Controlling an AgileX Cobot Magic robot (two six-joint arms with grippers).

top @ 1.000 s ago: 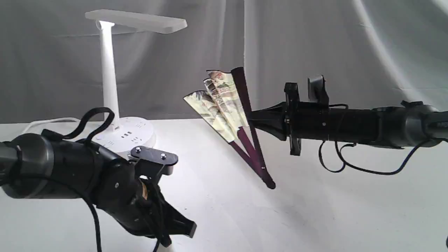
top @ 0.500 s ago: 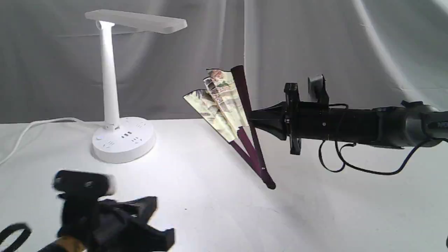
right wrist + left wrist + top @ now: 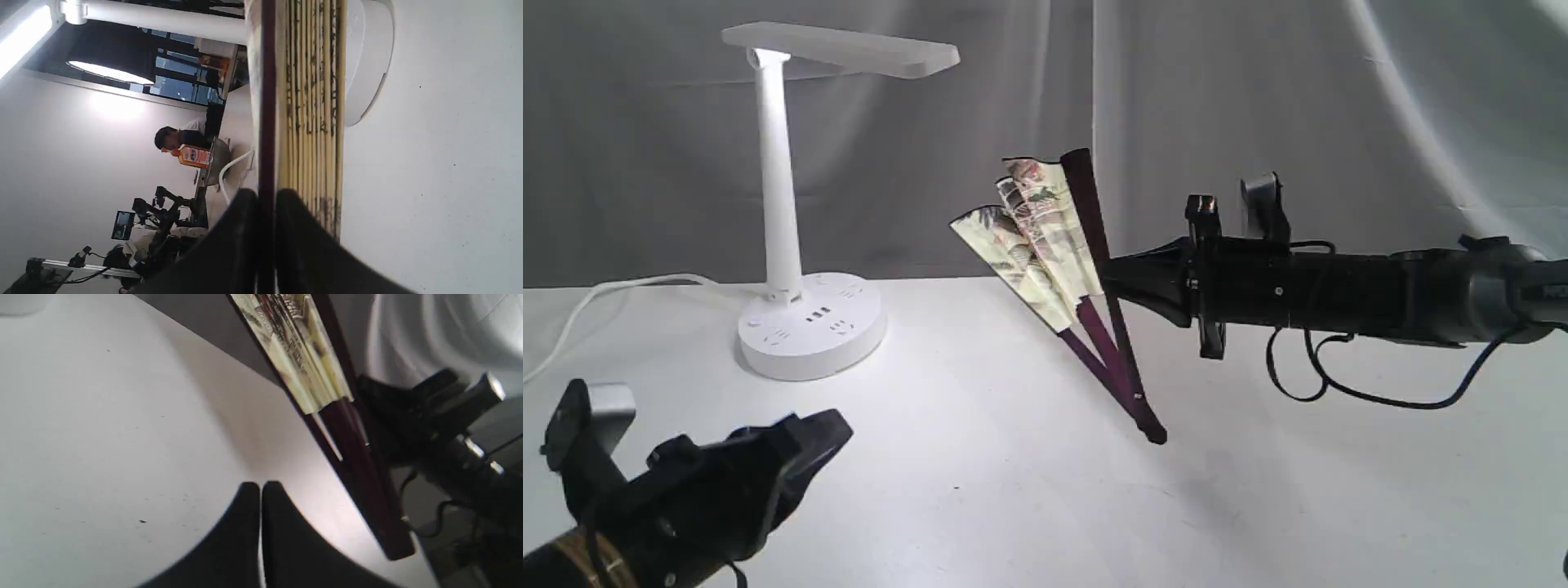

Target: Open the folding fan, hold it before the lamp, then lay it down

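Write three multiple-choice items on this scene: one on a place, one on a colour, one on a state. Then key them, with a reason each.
1. In the exterior view, on which side of the folding fan does the lamp stand?
A. left
B. right
C. directly beneath it

2. What colour are the fan's ribs?
A. white
B. green
C. dark maroon

3. In what state is the fan?
A. folded shut
B. partly spread, with a rib pinched in the right gripper
C. fully spread, lying flat on the table

Key:
1 A: the lamp sits well to the left of the fan.
2 C: the bare ribs below the leaf are maroon.
3 B: a few folds stand apart, and the right gripper's fingers are closed on the outer rib.
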